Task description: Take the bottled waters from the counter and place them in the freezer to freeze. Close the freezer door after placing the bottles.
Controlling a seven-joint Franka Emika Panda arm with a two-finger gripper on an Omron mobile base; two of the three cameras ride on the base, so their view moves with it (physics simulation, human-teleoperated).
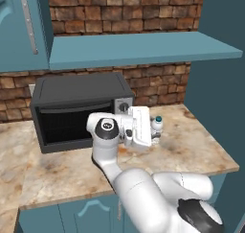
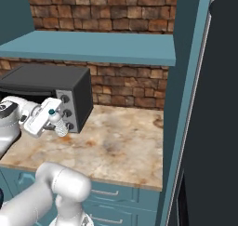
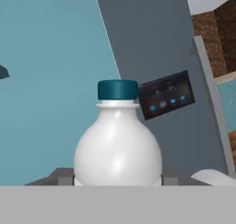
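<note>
Hand view: whitish bottle [image 3: 118, 156] with dark teal cap, centred, clasped between the fingers [image 3: 64, 177]; freezer door [image 3: 152, 43] with black control panel [image 3: 167, 95] behind, at 1 o'clock; left base view: bottle [image 1: 156, 126] held above the counter [image 1: 201, 150], toaster oven [image 1: 76, 110] at 9 o'clock of it.

The white arm rose from the lower right and bent toward the black toaster oven [image 1: 79, 110] standing on the marbled worktop [image 1: 191, 150]. Its claw [image 1: 154, 133] was closed round a whitish bottle [image 1: 157, 127] with a dark teal cap, held upright just right of the oven and above the worktop. A teal shelf [image 1: 143, 50] ran across the brick wall [image 1: 124, 6] overhead.
</note>
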